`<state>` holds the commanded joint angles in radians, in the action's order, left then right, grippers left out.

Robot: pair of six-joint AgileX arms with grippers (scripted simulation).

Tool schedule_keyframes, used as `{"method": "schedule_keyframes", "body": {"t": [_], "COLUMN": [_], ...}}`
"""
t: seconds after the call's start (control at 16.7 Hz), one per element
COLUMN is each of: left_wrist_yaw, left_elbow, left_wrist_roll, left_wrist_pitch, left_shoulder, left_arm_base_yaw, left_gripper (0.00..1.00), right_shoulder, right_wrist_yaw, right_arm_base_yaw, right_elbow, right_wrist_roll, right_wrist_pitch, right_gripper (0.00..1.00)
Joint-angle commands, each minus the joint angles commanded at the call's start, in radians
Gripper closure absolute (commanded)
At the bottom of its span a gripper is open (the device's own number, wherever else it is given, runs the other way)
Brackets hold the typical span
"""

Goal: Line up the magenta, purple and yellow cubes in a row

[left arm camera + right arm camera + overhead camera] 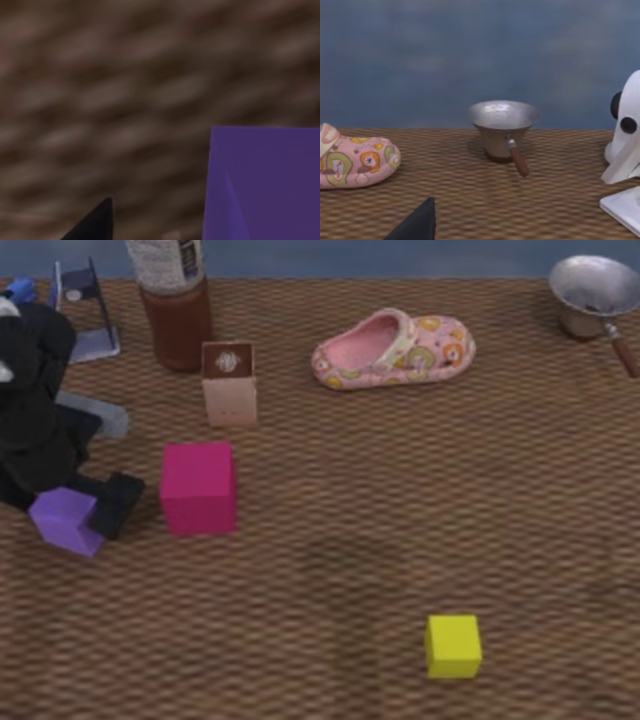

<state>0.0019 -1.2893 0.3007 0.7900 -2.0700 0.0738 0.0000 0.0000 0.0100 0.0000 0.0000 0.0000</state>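
Observation:
The lavender-purple cube [62, 520] lies at the table's left edge, skewed to the rows of the mat. My left gripper [82, 510] is over it, open, with one black finger [116, 502] on the cube's right side and the other finger hidden. In the left wrist view the purple cube [265, 185] fills one corner, and a gap of mat separates it from the one visible fingertip [97, 222]. The large magenta cube [198, 487] sits just right of that finger. The small yellow cube [452, 646] rests alone near the front right. Only a dark fingertip [422, 220] of my right gripper shows, held off-centre.
A tan carton [229, 385] stands behind the magenta cube, with a brown bottle [176, 310] and a blue stand [85, 315] farther back. A pink shoe [392, 348] lies at the back centre. A metal pan [598, 295] sits at the back right.

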Motion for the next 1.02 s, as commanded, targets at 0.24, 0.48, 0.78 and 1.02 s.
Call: {"method": "schedule_keyframes", "body": {"t": [0.24, 0.48, 0.78, 1.02], "left_wrist_yaw": [0.000, 0.000, 0.000, 0.000], "left_elbow": [0.000, 0.000, 0.000, 0.000], "left_wrist_roll": [0.000, 0.000, 0.000, 0.000], "left_wrist_pitch": [0.000, 0.000, 0.000, 0.000], "left_shoulder": [0.000, 0.000, 0.000, 0.000], "left_arm_base_yaw": [0.000, 0.000, 0.000, 0.000], "left_gripper": [0.38, 0.68, 1.00, 1.00], "right_shoulder": [0.000, 0.000, 0.000, 0.000], "right_wrist_yaw": [0.000, 0.000, 0.000, 0.000], "right_arm_base_yaw": [0.000, 0.000, 0.000, 0.000], "right_elbow": [0.000, 0.000, 0.000, 0.000], "right_wrist_roll": [0.000, 0.000, 0.000, 0.000], "right_wrist_pitch": [0.000, 0.000, 0.000, 0.000], "right_gripper": [0.00, 0.00, 0.00, 0.00]}}
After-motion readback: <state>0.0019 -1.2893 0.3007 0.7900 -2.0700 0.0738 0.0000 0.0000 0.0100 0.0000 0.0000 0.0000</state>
